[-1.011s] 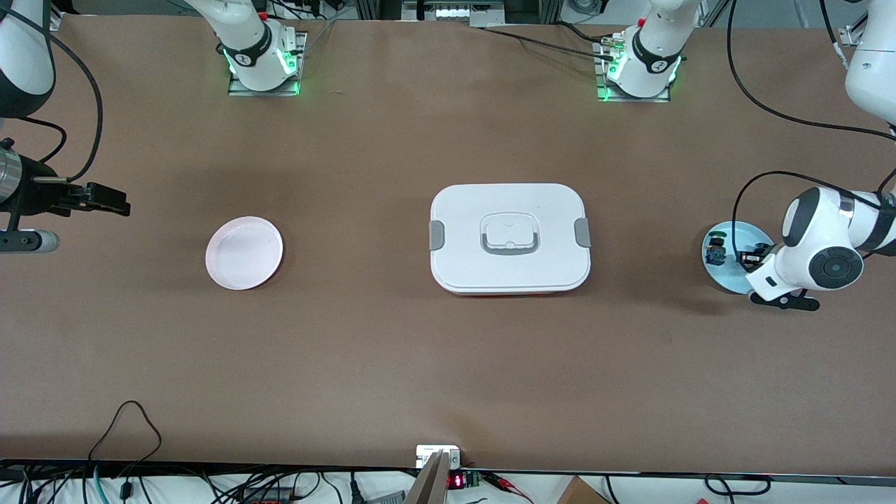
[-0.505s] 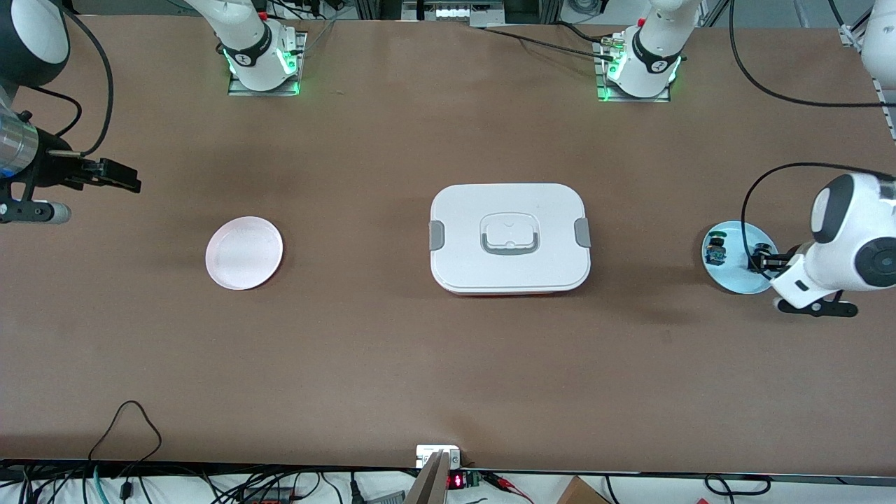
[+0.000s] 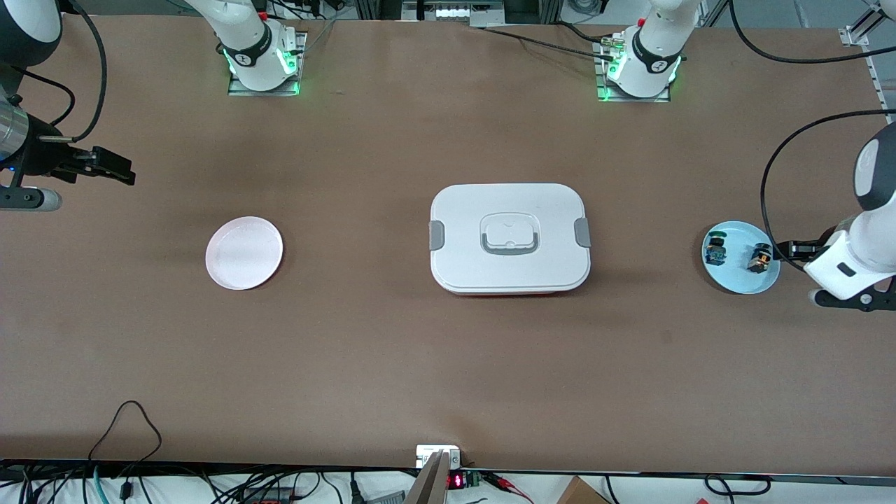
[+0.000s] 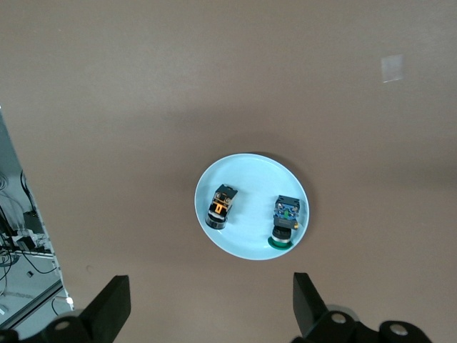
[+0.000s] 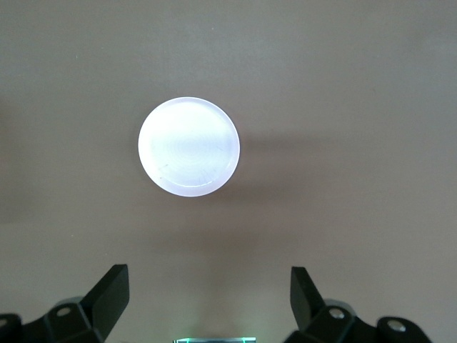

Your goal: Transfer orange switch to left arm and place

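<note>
Over the table's edge at the left arm's end, just beside the light-blue plate (image 3: 740,280), hangs the left gripper (image 3: 792,249), fingers spread and empty. On that plate lies the orange switch (image 4: 221,206), a small black cylinder on its side with orange marks, next to the green-capped switch (image 4: 285,221). The white box (image 3: 509,238) sits mid-table. The right gripper (image 3: 115,169) hovers spread above bare table near the pink plate (image 5: 188,146)

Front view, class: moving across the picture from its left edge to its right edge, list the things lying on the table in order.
Pink plate → box → green-blue switch → orange switch, both switches on the blue plate.
</note>
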`<state>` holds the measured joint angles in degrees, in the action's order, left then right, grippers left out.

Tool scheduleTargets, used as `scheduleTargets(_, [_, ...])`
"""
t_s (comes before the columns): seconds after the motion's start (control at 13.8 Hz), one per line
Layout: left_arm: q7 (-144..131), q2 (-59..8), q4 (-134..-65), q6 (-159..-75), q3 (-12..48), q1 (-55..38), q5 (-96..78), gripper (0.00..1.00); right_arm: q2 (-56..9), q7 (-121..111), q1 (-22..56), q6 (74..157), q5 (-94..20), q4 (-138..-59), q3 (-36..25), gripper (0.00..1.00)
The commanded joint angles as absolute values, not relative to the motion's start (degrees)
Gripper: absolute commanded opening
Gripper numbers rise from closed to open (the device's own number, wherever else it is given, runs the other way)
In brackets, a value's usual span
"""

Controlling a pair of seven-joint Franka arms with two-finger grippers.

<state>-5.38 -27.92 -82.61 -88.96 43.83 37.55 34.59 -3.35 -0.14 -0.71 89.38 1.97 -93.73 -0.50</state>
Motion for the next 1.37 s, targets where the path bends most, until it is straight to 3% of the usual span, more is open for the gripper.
scheduleTargets(0.0, [-5.01,-28.56,-78.32,-85.26,47.18,37.35,33.4,1.0,-2.37,-1.05,-2.02,89.56,1.14,-94.57,0.44,1.0])
scheduleTargets(0.29, [-5.1,-26.73,-75.16,-83.25,49.22,35.69,31.57,1.0,-2.37,-1.23,-2.02,89.47,1.14,-94.48,0.35,1.0])
scheduleTargets(0.58, [-4.92,-19.53,-74.44,-79.72,46.16,31.48,26.21,1.0,-2.37,-1.14,-2.02,89.3,1.14,-94.48,0.44,1.0])
scheduleTargets(0.72, [-1.87,-14.18,-74.09,-79.72,36.71,25.96,18.67,1.0,-2.46,-1.14,-2.02,89.3,1.14,-94.57,0.44,1.0])
scheduleTargets(1.01, [6.67,-7.31,-75.84,-79.63,10.07,12.76,1.37,1.0,-2.55,-1.14,-2.02,89.39,1.06,-94.48,0.44,1.0])
scheduleTargets(1.16, [7.47,-5.2,-79.08,-79.98,2.85,10.21,-4.72,1.0,-2.55,-1.14,-2.02,89.38,1.14,-94.48,0.35,1.0])
scheduleTargets(1.3, [7.3,-3.44,-83.21,-82.07,-0.16,7.39,-4.84,1.0,-2.55,-1.14,-2.02,89.47,1.14,-94.48,0.44,1.0])
